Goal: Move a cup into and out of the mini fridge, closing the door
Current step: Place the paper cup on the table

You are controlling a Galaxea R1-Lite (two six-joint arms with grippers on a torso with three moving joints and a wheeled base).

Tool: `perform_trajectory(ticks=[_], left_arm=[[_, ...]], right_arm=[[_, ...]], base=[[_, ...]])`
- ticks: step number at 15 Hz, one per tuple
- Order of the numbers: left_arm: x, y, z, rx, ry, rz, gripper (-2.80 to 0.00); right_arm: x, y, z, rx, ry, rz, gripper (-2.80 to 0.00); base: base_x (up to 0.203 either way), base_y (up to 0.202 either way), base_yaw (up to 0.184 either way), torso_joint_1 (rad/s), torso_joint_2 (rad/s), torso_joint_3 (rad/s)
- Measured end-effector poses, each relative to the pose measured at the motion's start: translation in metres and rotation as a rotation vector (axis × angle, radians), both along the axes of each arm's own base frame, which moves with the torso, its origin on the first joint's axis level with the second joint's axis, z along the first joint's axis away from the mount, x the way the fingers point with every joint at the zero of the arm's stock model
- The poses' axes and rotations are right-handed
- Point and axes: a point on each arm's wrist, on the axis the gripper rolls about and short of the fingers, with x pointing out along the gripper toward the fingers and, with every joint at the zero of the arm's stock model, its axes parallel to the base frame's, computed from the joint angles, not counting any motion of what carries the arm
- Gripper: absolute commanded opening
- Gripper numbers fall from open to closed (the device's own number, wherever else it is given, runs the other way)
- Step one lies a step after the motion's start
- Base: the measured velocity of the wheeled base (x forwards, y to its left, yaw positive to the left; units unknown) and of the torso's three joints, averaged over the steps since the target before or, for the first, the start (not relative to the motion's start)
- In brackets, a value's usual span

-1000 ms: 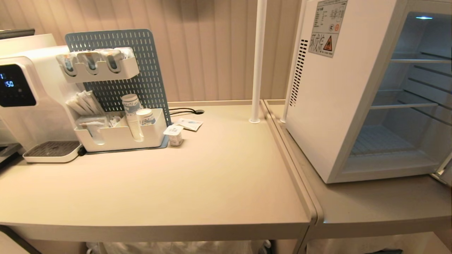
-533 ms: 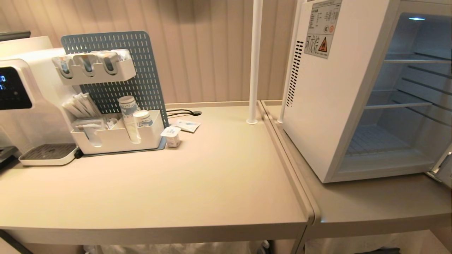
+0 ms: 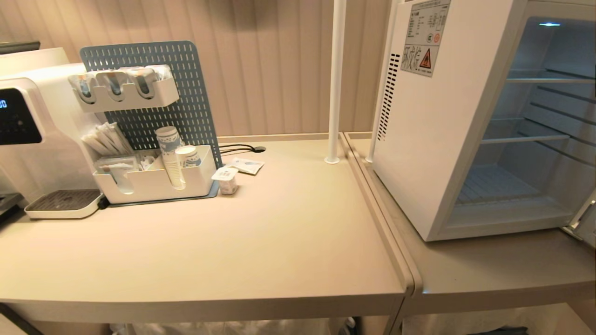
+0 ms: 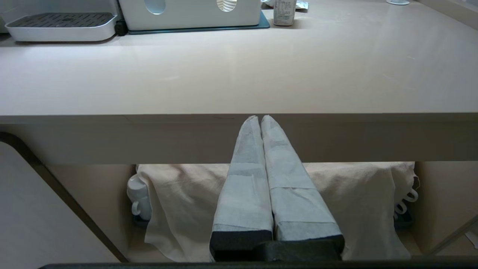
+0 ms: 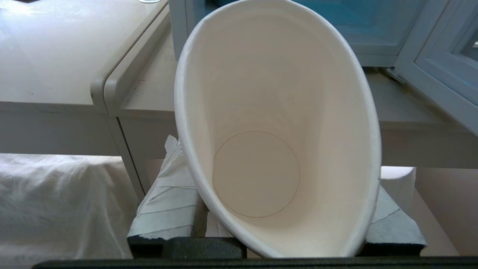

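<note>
The cup (image 5: 261, 149), a white paper one, fills the right wrist view with its mouth towards the camera. My right gripper (image 5: 283, 160) is shut on it, one wrapped finger (image 5: 164, 209) on each side, low in front of the counter edge. The mini fridge (image 3: 437, 139) stands on the right-hand counter, interior lit and wire shelves bare. Its door (image 5: 440, 59) hangs open to the right; only its edge (image 3: 584, 223) shows in the head view. My left gripper (image 4: 260, 118) is shut and empty, parked just below the left counter's front edge. Neither arm shows in the head view.
A water dispenser (image 3: 28, 130) and a pegboard organiser (image 3: 153, 181) with stacked paper cups (image 3: 170, 149) stand at the back left, a small foil-lidded tub (image 3: 227, 179) beside them. A white pole (image 3: 335, 83) rises by the seam (image 3: 386, 223) between the counters. Cloth (image 4: 179, 201) hangs underneath.
The whole head view shifted slightly a second ago, then settled. Nothing on the counters has moved.
</note>
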Motion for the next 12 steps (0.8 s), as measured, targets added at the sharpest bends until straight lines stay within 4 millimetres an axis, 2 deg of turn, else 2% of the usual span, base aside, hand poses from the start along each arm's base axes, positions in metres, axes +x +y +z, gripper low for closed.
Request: perform_trajectory(ticks=[10,12], left_arm=[[0.0,0.0,-0.0003,0.003,0.003,0.001,-2.8],[0.0,0.0,-0.0003,0.004,0.003,0.001,-2.8]], right_arm=[[0.0,0.0,0.0001,0.0,0.0,-0.001,-2.8],[0.0,0.0,0.0,0.0,0.0,0.0,-2.8]], base=[[0.0,0.0,0.0,0.0,0.0,0.0],[-0.002,0.123,0.001,0.002,0.0,0.005]])
